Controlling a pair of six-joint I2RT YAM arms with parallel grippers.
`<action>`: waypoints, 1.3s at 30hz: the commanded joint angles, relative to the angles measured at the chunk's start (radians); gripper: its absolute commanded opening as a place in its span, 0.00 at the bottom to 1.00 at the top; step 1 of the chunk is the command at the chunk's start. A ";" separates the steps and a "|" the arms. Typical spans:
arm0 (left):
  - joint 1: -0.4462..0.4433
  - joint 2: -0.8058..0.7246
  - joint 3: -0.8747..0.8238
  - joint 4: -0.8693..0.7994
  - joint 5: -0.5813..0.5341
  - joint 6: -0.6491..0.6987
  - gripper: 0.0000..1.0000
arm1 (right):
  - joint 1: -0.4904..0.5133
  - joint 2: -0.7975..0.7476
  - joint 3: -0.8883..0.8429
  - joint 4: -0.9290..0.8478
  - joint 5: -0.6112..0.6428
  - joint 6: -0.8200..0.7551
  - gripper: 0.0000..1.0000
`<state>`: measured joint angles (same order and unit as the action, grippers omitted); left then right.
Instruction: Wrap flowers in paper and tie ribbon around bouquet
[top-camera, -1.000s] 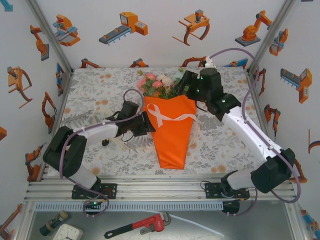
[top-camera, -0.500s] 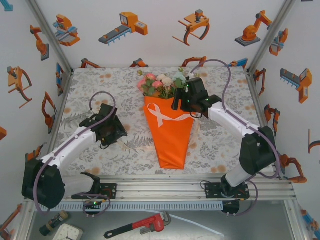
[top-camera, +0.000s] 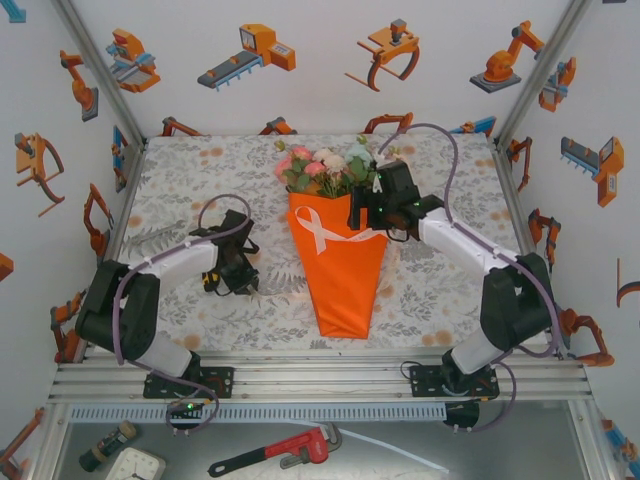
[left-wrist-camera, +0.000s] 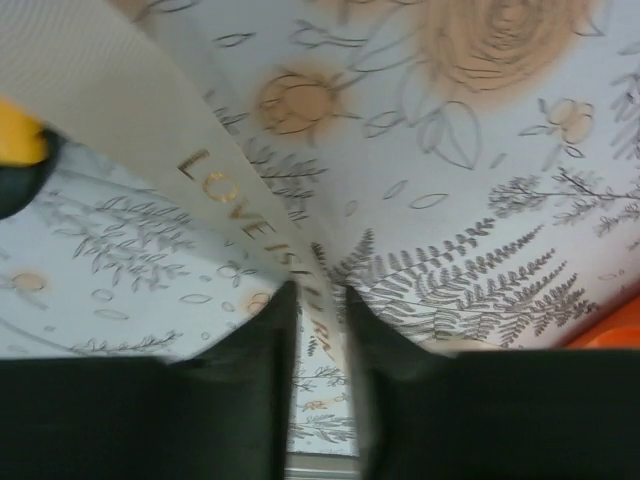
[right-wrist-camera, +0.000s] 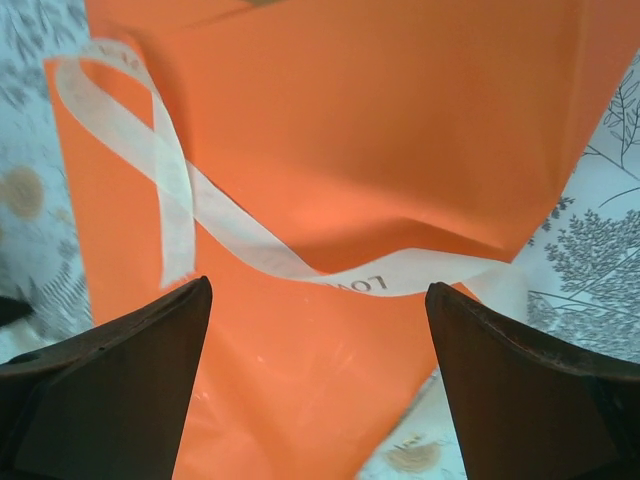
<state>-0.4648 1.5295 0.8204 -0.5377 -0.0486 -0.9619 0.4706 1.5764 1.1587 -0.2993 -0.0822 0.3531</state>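
The bouquet lies mid-table. Pink, white and green flowers (top-camera: 318, 168) top a bright-orange paper cone (top-camera: 345, 270) that points toward me. The cream ribbon (top-camera: 328, 233) loops across the paper's upper part. My right gripper (top-camera: 362, 213) hovers over the cone's upper right. Its jaws are wide open above the paper (right-wrist-camera: 330, 130), and the ribbon (right-wrist-camera: 240, 235) passes between the fingertips (right-wrist-camera: 195, 300). My left gripper (top-camera: 238, 274) is low over the cloth left of the cone. Here the lettered ribbon (left-wrist-camera: 215, 190) runs down into the left gripper (left-wrist-camera: 318, 292), whose jaws stand a narrow gap apart.
A floral tablecloth (top-camera: 180, 190) covers the table, enclosed by white walls and metal posts. A red wrench (top-camera: 280, 452) and small items lie on the shelf below the front rail. An orange corner of the paper (left-wrist-camera: 612, 335) shows right of the left fingers.
The left gripper left the cone's left edge, swung out left, and its jaws narrowed. The right gripper came straight down over the cone's upper right.
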 joint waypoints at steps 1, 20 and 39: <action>-0.008 0.053 0.013 0.056 0.026 -0.018 0.10 | 0.005 0.044 0.049 -0.051 -0.119 -0.227 0.79; 0.027 0.168 0.161 0.074 0.026 0.035 0.00 | -0.121 -0.040 -0.084 -0.093 -0.065 -0.381 0.79; 0.041 0.217 0.233 0.079 0.052 0.035 0.00 | -0.250 0.093 -0.271 0.286 -0.126 -0.051 0.44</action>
<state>-0.4351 1.7222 1.0214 -0.4553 -0.0051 -0.9386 0.2199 1.6474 0.8711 -0.0814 -0.1841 0.2710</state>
